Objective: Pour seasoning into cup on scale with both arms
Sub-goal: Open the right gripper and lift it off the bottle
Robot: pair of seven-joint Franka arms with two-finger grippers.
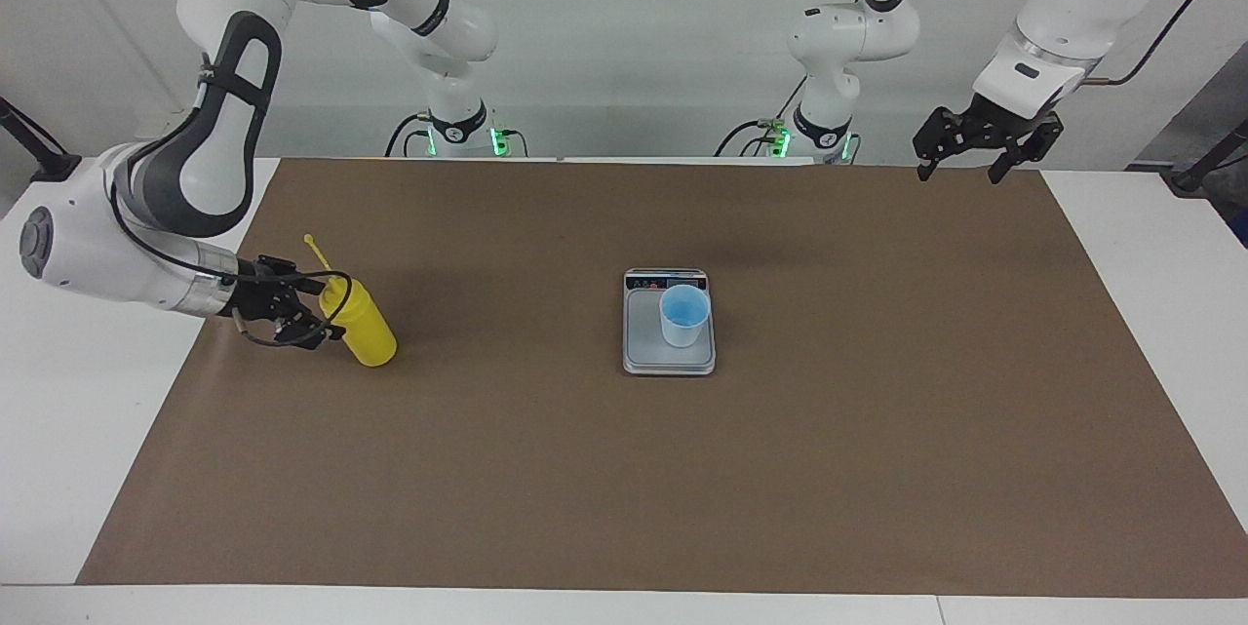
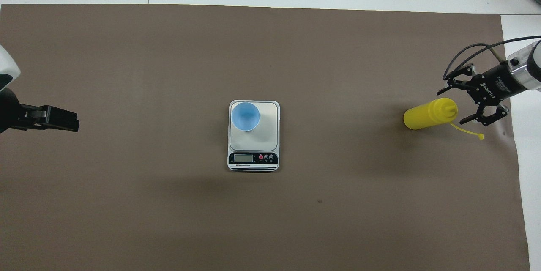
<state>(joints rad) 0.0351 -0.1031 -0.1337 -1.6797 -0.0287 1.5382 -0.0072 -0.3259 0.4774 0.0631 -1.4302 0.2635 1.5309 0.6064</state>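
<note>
Yellow seasoning (image 1: 363, 323) was left standing near the tabletop's right-arm end, the right gripper (image 1: 314, 308) spread beside it; the cup (image 1: 682, 315) sat on the scale (image 1: 643, 344); the left gripper (image 1: 960, 169) was held spread over a corner.

A yellow seasoning bottle (image 1: 363, 322), a light-blue cup (image 1: 682, 315) and a silver-grey scale (image 1: 645, 337) with a dark display strip are seen on plain brown paper (image 1: 624, 469) laid over a white table (image 1: 58, 469).
</note>
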